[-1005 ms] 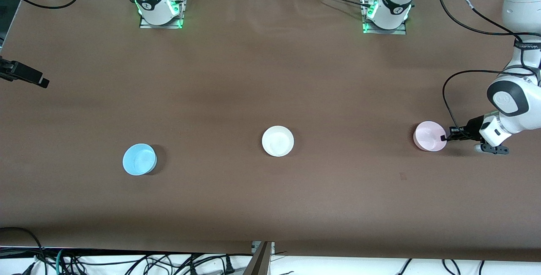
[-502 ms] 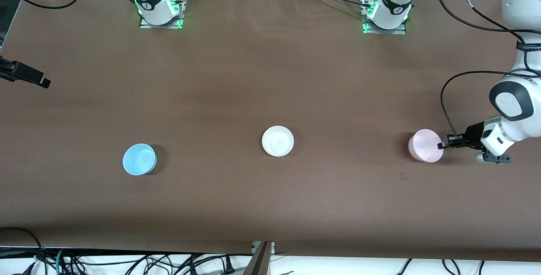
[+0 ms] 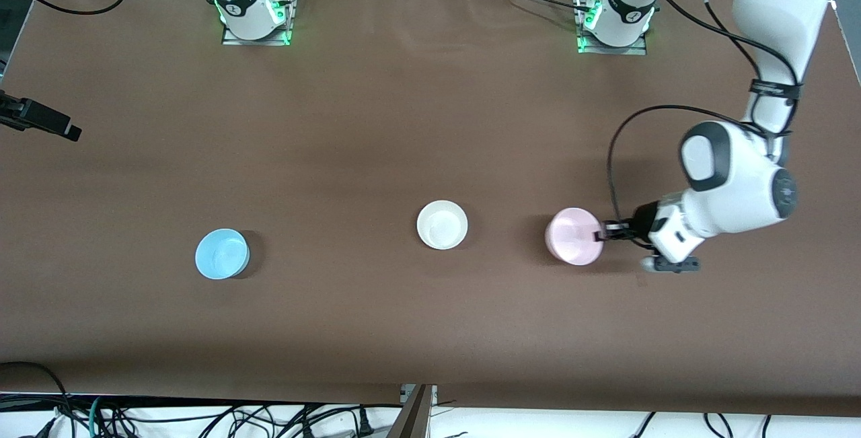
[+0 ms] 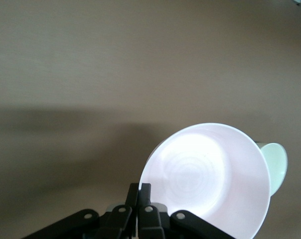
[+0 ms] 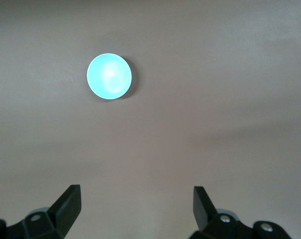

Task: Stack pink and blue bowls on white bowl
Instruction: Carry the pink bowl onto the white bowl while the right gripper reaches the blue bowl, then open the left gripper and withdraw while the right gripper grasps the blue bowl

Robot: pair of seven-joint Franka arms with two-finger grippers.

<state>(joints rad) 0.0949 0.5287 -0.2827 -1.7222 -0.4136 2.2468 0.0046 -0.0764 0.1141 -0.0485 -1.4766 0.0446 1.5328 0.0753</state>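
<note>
A brown worktop (image 3: 377, 128) fills nearly the whole front view, its covering slightly rippled at the edge where the bases stand. Black cables (image 3: 202, 418) lie tangled on the pale floor along the edge nearest the front camera. A metal post (image 3: 414, 411) rises at the middle of that edge. A black bracket (image 3: 40, 120) juts in over the worktop at the right arm's end.

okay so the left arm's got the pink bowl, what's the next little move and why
Probably carry the pink bowl on toward the white bowl. The left pincer is shut on its rim, short of the white bowl, which sits empty. The right pincer waits open, high up, off to one side of the blue bowl.
</note>
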